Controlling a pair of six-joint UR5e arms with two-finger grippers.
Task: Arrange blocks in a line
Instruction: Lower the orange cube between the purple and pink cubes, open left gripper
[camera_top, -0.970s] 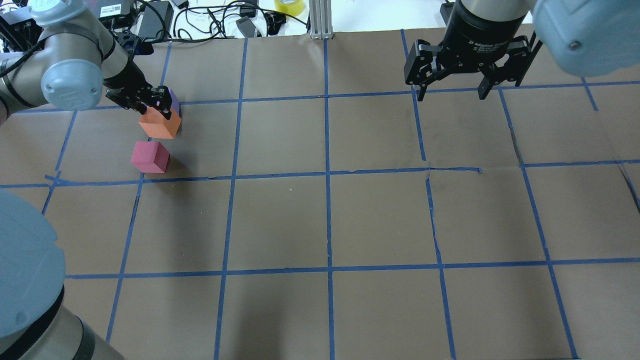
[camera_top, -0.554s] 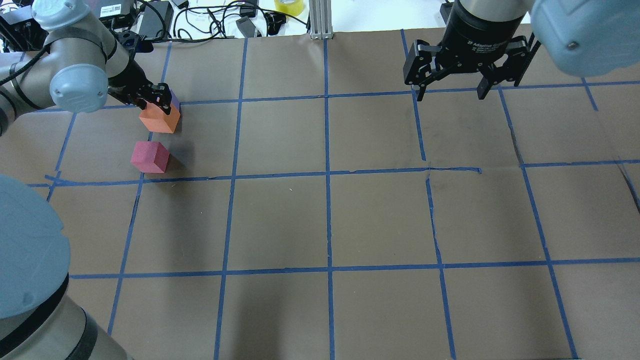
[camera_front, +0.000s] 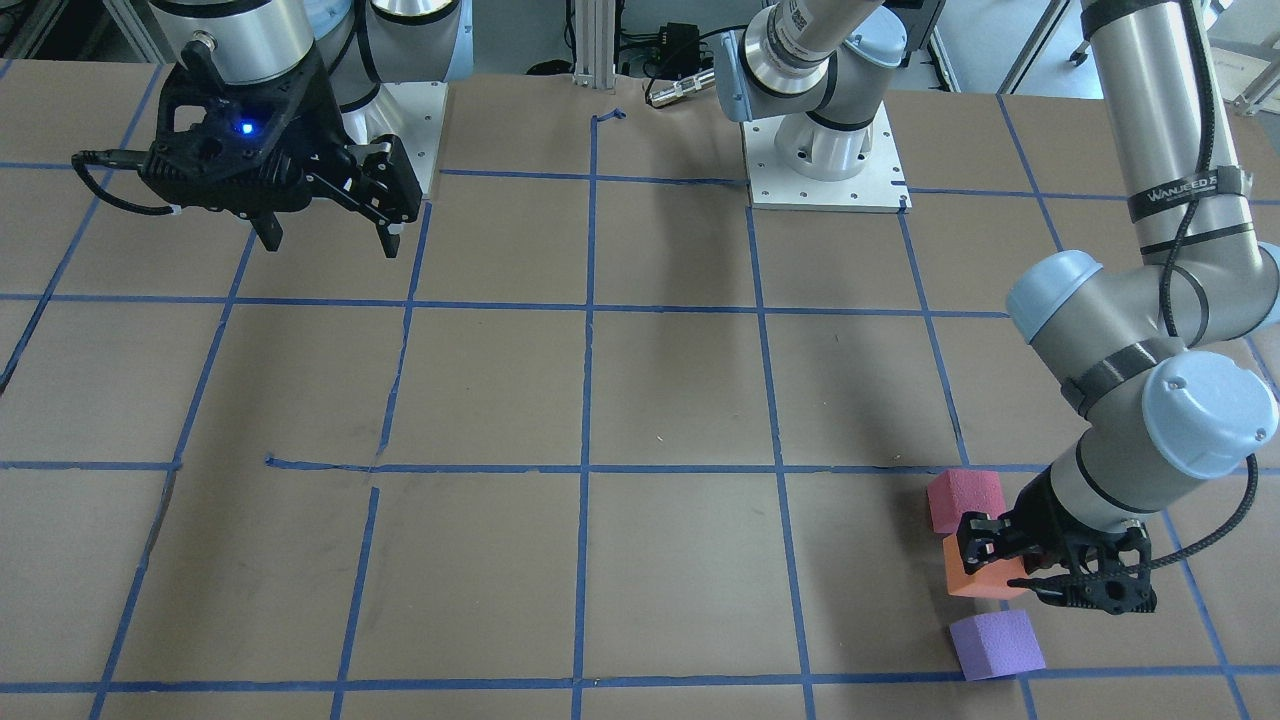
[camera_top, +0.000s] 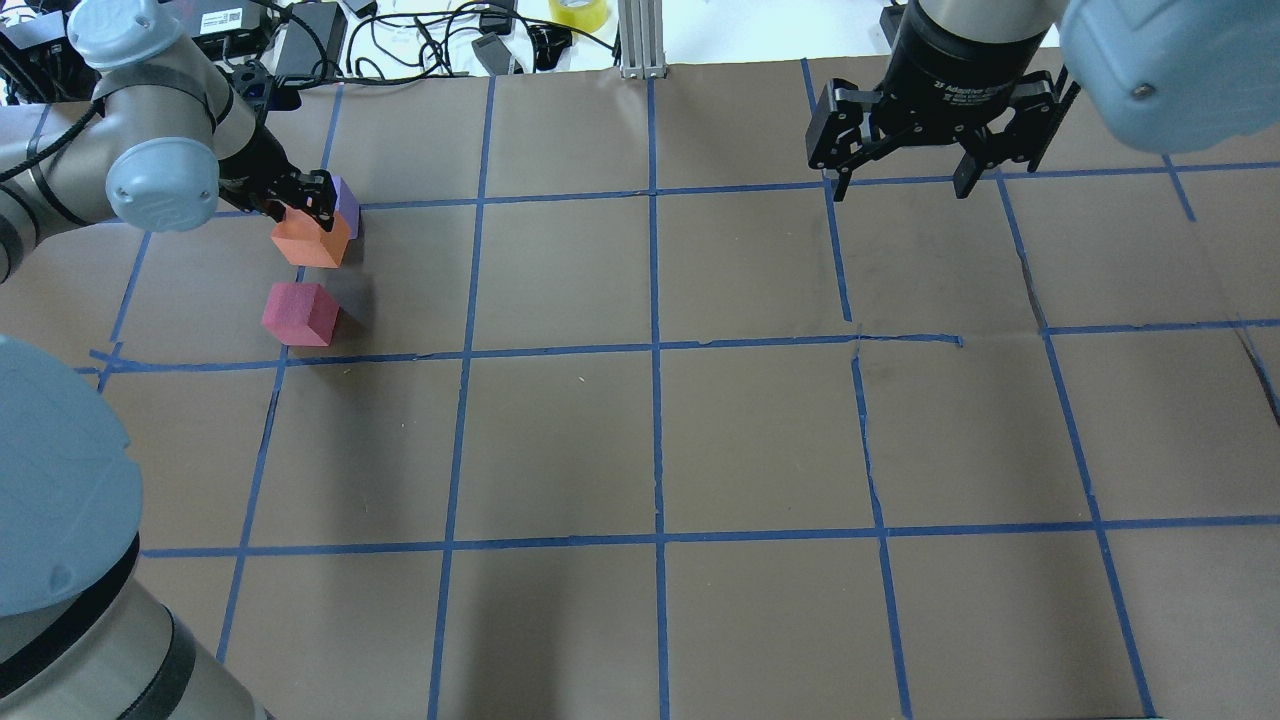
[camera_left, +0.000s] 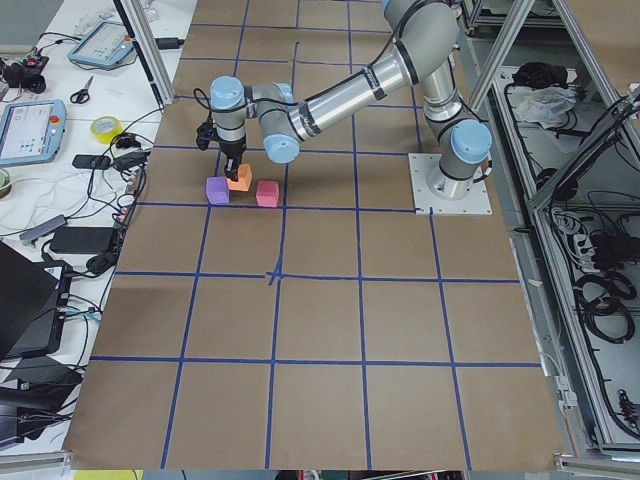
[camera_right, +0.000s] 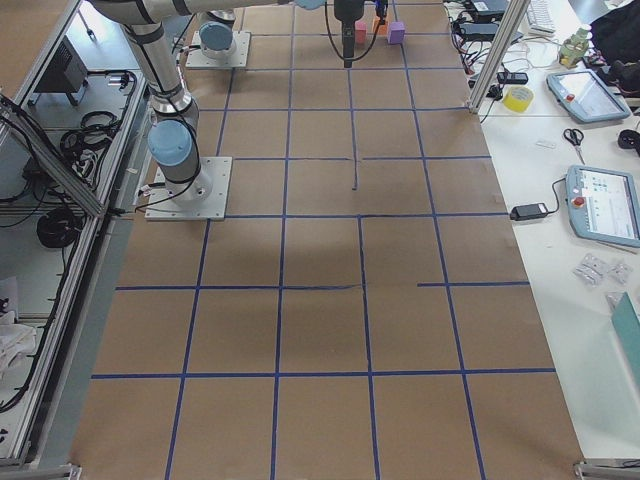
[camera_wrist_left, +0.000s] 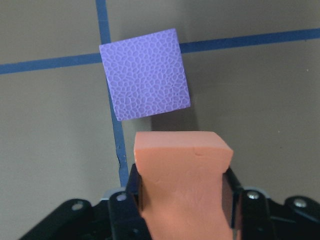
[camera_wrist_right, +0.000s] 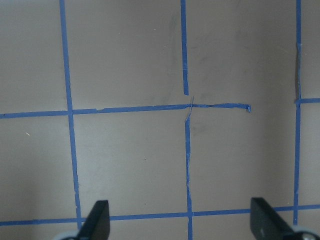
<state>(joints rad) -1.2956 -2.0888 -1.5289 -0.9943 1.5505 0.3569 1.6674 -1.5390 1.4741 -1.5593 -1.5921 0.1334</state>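
My left jaws pinch the orange block (camera_wrist_left: 182, 175) by two opposite sides. It sits between its neighbours at the far left of the desk (camera_top: 650, 440). The purple block (camera_wrist_left: 145, 80) is just ahead across a blue tape line (camera_wrist_left: 235, 41), and the red-pink block (camera_top: 298, 313) is close behind. Whether the orange one touches the desk, I cannot tell. My right jaws hang spread, well apart from all three.
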